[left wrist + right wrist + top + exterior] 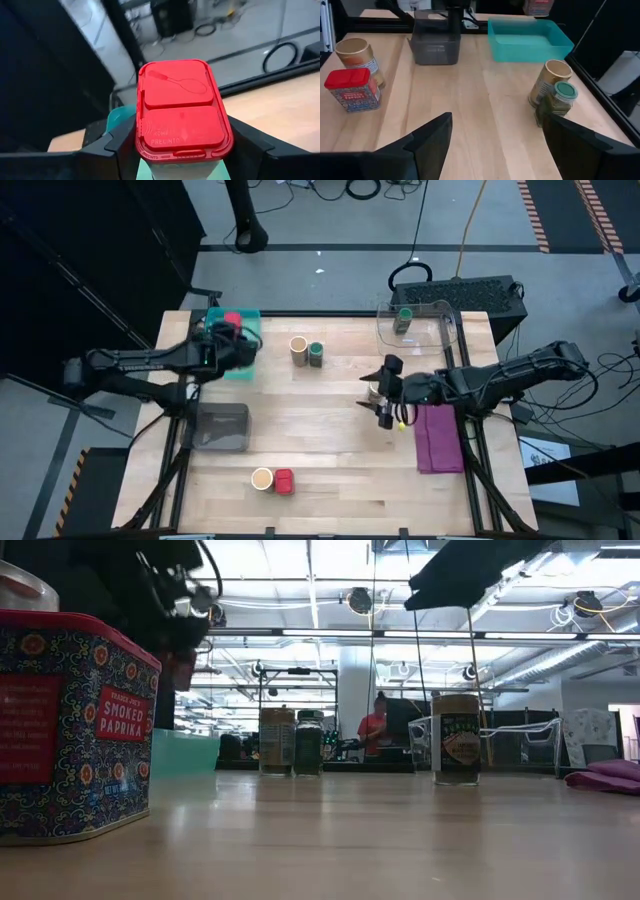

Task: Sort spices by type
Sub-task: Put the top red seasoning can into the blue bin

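My left gripper (228, 332) is shut on a red-lidded spice jar (182, 107) and holds it over the teal tray (243, 365) at the table's far left. My right gripper (497, 137) hangs open over the table's right middle, with nothing between its fingers. A tan jar (374, 392) stands on the table right beside it. A tan jar (298, 350) and a green-lidded jar (316, 354) stand together at far centre. A tan jar (262, 478) and a red jar (284, 481) stand at the near edge. Another green-lidded jar (404, 318) sits in the clear bin. My left gripper pinches the red jar between its two fingers (117, 145), one on each side of the jar's body just under the red lid (220, 150). The jar stands upright in the hold. In the right wrist view it (537, 6) hangs clear above the teal tray.
A grey bin (222, 426) stands on the left, nearer than the teal tray. A clear bin (425, 330) sits at the far right. A purple cloth (438, 438) lies along the right edge. Bare wood lies across the table's middle (320, 420).
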Available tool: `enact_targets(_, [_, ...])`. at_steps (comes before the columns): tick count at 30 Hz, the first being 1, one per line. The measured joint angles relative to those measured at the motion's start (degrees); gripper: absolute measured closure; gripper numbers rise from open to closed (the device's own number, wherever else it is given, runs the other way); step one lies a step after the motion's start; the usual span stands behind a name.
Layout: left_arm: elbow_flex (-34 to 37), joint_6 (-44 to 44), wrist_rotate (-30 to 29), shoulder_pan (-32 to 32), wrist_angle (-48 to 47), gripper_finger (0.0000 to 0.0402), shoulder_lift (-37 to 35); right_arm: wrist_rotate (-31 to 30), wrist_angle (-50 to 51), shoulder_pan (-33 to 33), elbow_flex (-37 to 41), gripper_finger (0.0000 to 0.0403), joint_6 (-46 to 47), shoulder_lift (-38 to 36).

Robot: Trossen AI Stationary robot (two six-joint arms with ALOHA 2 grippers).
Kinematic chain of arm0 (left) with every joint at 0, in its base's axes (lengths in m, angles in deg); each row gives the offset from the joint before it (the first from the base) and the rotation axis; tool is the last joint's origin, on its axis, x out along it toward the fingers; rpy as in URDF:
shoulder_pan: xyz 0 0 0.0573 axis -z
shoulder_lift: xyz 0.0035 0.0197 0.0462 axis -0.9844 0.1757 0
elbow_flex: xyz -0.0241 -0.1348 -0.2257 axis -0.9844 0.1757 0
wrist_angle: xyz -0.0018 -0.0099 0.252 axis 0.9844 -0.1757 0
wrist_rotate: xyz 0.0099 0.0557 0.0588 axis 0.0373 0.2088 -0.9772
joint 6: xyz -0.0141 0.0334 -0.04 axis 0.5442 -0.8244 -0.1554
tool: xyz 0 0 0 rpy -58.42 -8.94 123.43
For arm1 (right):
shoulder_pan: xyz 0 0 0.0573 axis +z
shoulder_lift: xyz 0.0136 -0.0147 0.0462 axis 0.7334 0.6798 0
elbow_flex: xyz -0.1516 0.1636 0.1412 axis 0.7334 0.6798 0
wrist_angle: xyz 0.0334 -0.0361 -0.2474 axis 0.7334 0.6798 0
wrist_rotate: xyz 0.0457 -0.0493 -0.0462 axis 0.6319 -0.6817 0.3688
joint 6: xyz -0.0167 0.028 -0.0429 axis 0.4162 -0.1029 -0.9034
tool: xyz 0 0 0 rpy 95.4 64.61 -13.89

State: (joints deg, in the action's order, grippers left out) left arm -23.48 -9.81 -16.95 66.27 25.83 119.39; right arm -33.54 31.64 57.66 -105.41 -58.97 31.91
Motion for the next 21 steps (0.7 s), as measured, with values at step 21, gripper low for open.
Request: enact_targets(21, [1.89, -20.77, 31.14, -28.92, 16.32, 0.0180, 3.86, 10.02, 0.62, -12.02, -0.04, 0.0110, -5.34, 1.90])
